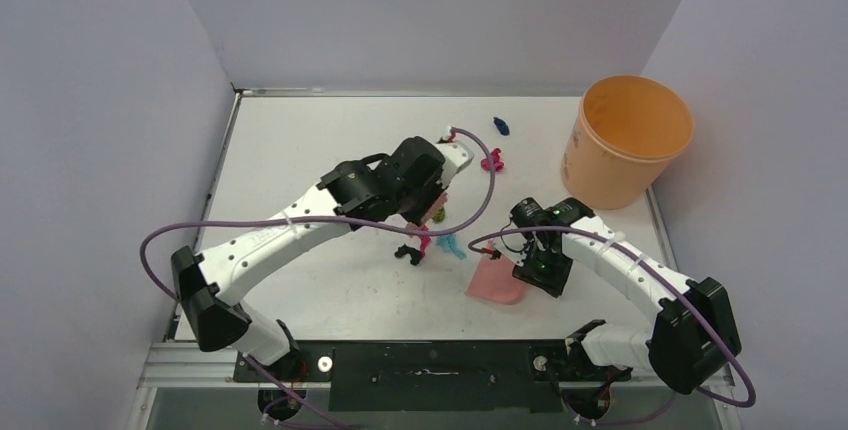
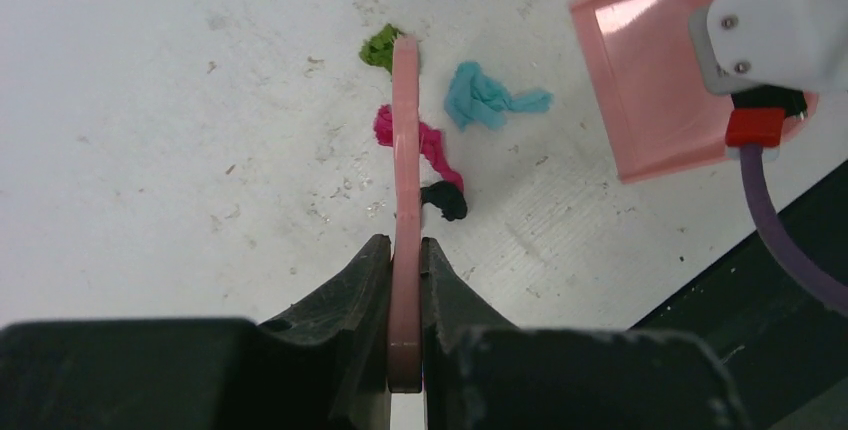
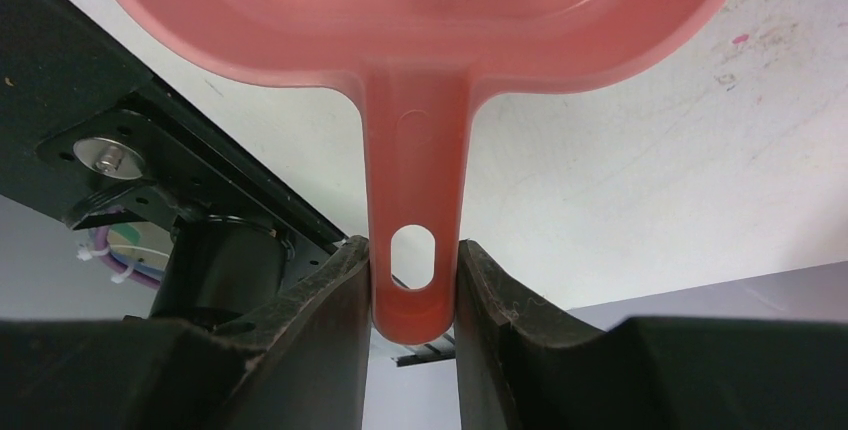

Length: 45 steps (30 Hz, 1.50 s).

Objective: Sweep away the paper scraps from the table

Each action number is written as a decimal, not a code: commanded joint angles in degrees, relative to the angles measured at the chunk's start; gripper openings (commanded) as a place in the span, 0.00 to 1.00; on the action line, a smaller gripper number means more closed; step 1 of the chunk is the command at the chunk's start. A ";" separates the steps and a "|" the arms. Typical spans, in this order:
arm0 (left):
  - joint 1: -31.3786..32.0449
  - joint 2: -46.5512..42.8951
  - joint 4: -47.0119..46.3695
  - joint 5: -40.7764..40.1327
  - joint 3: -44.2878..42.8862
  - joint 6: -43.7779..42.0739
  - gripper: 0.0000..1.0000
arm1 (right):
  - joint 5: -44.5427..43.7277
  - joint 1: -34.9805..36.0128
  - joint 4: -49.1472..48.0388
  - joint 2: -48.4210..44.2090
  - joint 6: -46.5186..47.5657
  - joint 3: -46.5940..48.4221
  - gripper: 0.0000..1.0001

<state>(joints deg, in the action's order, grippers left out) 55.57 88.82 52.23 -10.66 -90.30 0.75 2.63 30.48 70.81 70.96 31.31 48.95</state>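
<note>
Clamped edge-on in my left end effector [image 2: 405,275] is the pink brush [image 2: 404,140], its far end among paper scraps [image 2: 488,100] of green, magenta, cyan and a dark one on the table [image 2: 150,150]. My right end effector [image 3: 414,275] grips the pink dustpan [image 3: 420,40] by its handle, near them.

Soft, even light from overhead fills all three views, and the white table [image 1: 330,150] looks bright without washed-out patches. In the top view, only faint, diffuse shadows lie beneath the arms, and small details look slightly grainy. The pink dustpan [image 3: 420,40] shows a small white glare spot in each wrist view. The left gripper's fingers [image 2: 330,340] and the right gripper's fingers [image 3: 300,330] sit close to the lens, dark and softly blurred. The paper scraps [image 2: 485,98] and the pink brush [image 2: 405,180] appear sharp.
</note>
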 commanded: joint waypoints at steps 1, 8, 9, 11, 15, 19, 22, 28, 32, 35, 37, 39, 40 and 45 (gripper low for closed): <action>-0.19 -8.06 1.57 -14.97 -1.61 11.40 0.00 | -2.36 2.40 0.15 1.44 2.17 0.18 0.09; -1.94 -7.28 17.96 -28.75 -1.64 21.94 0.00 | -5.85 2.74 0.30 5.23 4.86 4.24 0.09; -2.22 -6.59 17.81 -29.55 -0.40 22.62 0.00 | -6.09 2.74 0.25 5.85 5.03 4.81 0.09; -2.77 -5.31 15.59 -30.60 2.81 23.28 0.00 | -6.10 2.73 0.13 7.04 5.23 5.85 0.09; -3.98 -2.44 7.26 -29.56 7.63 24.06 0.00 | -5.02 2.73 -0.20 9.26 5.77 7.63 0.09; -5.17 0.80 -3.03 -20.88 10.57 23.32 0.00 | -3.04 2.66 -0.27 11.15 6.08 8.97 0.09; -5.37 5.51 -3.86 -16.77 8.66 25.56 0.00 | -1.11 2.73 -0.94 12.79 6.01 9.96 0.09; -4.93 10.22 -10.62 -2.99 8.08 30.12 0.00 | 1.10 2.73 -1.97 15.43 6.29 11.24 0.09; -3.79 10.52 -15.31 2.95 8.65 34.46 0.00 | 2.11 2.60 -2.95 16.20 6.33 10.79 0.09; -2.35 10.17 -18.23 5.72 8.72 37.43 0.00 | 3.05 2.65 -3.51 16.40 6.16 10.23 0.09; -1.16 10.06 -18.43 6.33 7.53 38.57 0.00 | 3.36 2.50 -3.90 16.33 5.94 9.99 0.09; 0.06 9.77 -17.61 6.07 5.81 39.05 0.00 | 3.84 2.31 -4.10 16.03 5.87 9.87 0.09; 0.57 9.54 -16.84 5.78 4.92 39.18 0.00 | 4.05 2.12 -4.09 15.86 5.90 9.85 0.09; 2.14 6.29 -14.39 4.45 1.61 39.20 0.00 | 5.32 0.02 -4.10 13.98 6.83 8.98 0.09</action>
<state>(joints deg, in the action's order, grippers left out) 56.66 98.15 36.95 -8.84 -84.93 37.71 5.96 32.14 67.53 87.31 36.97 58.17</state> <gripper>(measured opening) 0.093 0.308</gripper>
